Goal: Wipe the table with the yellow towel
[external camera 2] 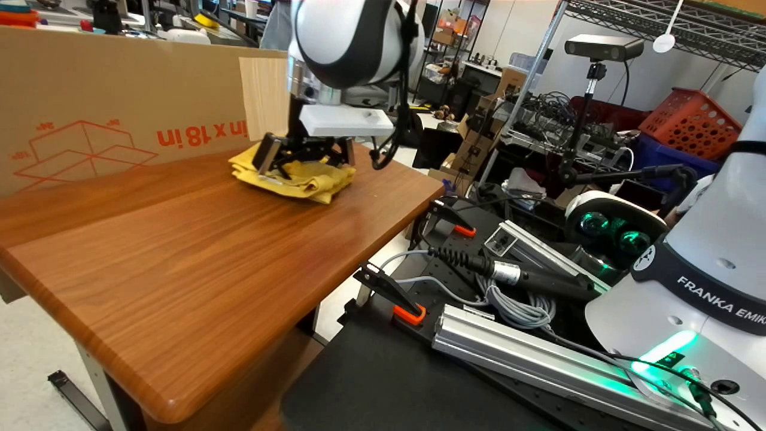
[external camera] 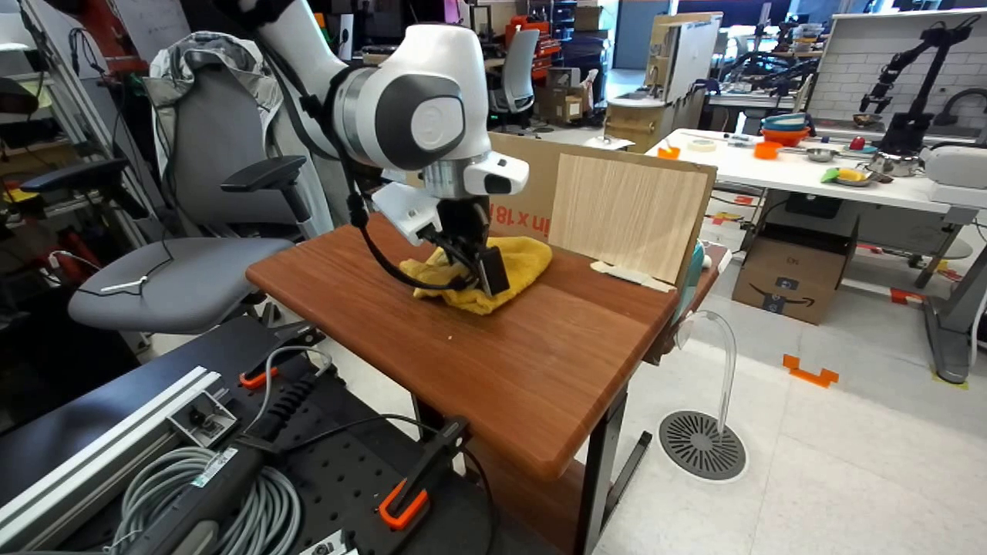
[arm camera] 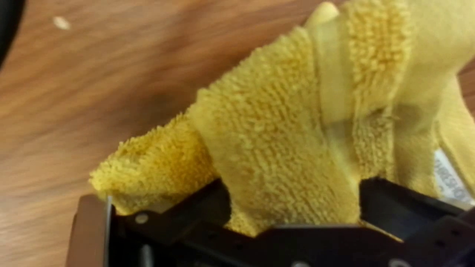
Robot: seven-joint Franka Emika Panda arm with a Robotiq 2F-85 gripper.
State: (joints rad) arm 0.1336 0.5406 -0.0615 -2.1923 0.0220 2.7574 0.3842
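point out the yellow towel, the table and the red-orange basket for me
Yellow towel [arm camera: 274, 144]: wrist view, on its terry fold
Table [external camera: 493, 362]: in an exterior view, bare part of top
Red-orange basket [external camera 2: 689, 127]: in an exterior view, side wall

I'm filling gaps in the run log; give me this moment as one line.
yellow towel: bunched on table; claw: open, over towel; pale speck: on table, off towel; wiping motion: cannot tell

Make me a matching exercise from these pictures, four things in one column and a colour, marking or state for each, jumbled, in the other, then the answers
Column one:
1. Terry towel
2. Robotiq gripper
3. Office chair
4. Cardboard sheet

Column two:
A. Grey
B. Jaws apart
C. Brown, printed in red
D. Yellow, with a white label

Pairs: 1-D, 2-B, 3-A, 4-C
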